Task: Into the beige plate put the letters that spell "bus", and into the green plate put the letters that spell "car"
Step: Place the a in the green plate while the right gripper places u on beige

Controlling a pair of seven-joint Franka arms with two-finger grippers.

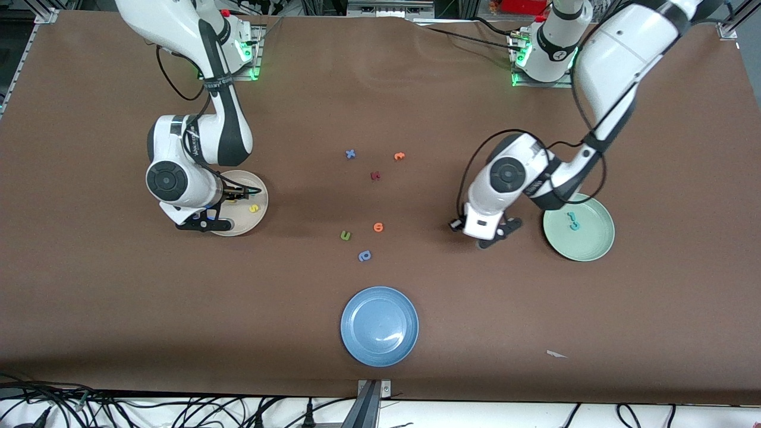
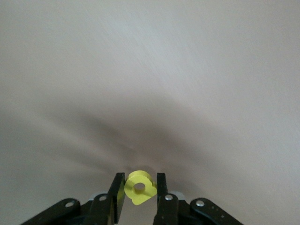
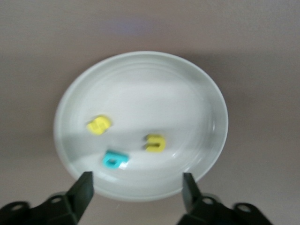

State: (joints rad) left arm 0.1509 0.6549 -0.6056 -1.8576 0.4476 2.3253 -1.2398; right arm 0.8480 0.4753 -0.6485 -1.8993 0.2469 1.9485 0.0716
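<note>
My left gripper (image 2: 139,188) is shut on the yellow a (image 2: 139,187) and holds it above the bare table. In the front view the left gripper (image 1: 498,233) sits beside the green plate (image 1: 597,238), toward the right arm's end. That plate holds the teal c and r (image 1: 574,221). Over the beige plate (image 1: 241,224) my right gripper (image 1: 245,192) hangs open with nothing between its fingers. The right wrist view shows the beige plate (image 3: 154,89) with the yellow s (image 3: 98,125), yellow u (image 3: 155,143) and teal b (image 3: 115,160) lying in it.
A blue plate (image 1: 379,326) stands near the front edge. Loose letters lie mid-table: a blue x (image 1: 351,154), an orange one (image 1: 399,156), a dark red one (image 1: 375,176), another orange one (image 1: 378,226), a green u (image 1: 345,236) and a blue-violet p (image 1: 364,255).
</note>
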